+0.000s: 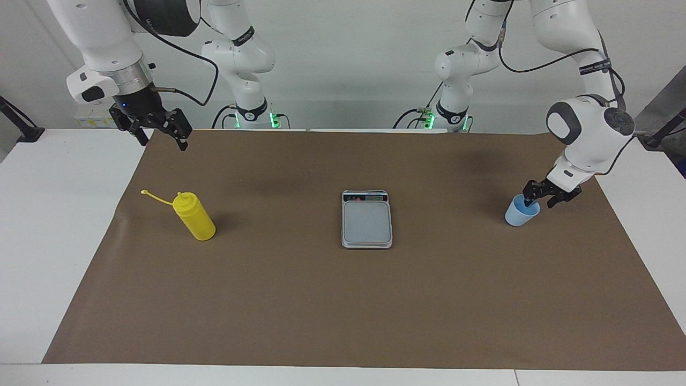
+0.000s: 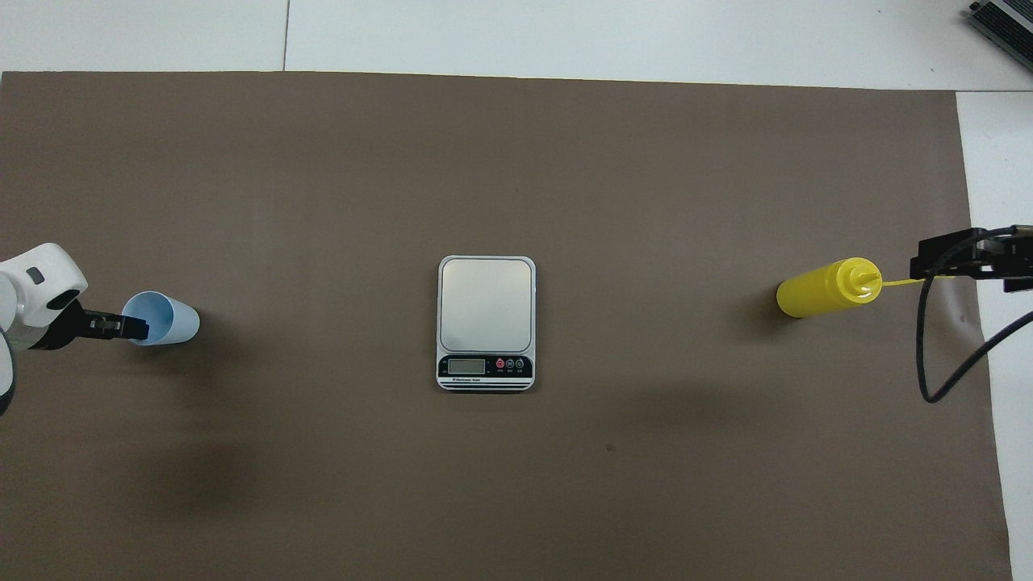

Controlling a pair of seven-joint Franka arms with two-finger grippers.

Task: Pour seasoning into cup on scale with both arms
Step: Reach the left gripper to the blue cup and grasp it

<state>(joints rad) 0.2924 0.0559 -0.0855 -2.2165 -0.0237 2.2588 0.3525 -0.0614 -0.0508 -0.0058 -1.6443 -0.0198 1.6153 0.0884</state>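
Note:
The light blue cup (image 1: pixel 517 216) (image 2: pixel 179 321) stands upright on the mat at the left arm's end. My left gripper (image 1: pixel 540 202) (image 2: pixel 133 327) is low at its rim, open, one fingertip inside the cup and the other outside the wall. The yellow seasoning bottle (image 1: pixel 197 220) (image 2: pixel 815 292) stands at the right arm's end, its cap strap (image 1: pixel 153 195) trailing outward. My right gripper (image 1: pixel 162 142) (image 2: pixel 928 257) hangs open and empty in the air over that strap. The scale (image 1: pixel 367 222) (image 2: pixel 486 303) sits mid-mat with a bare plate.
A brown mat (image 1: pixel 343 311) covers most of the white table (image 1: pixel 53 241). A black cable (image 2: pixel 928 363) loops down from the right arm over the mat's edge. A dark device (image 2: pixel 1005 20) sits at the table's corner farthest from the robots.

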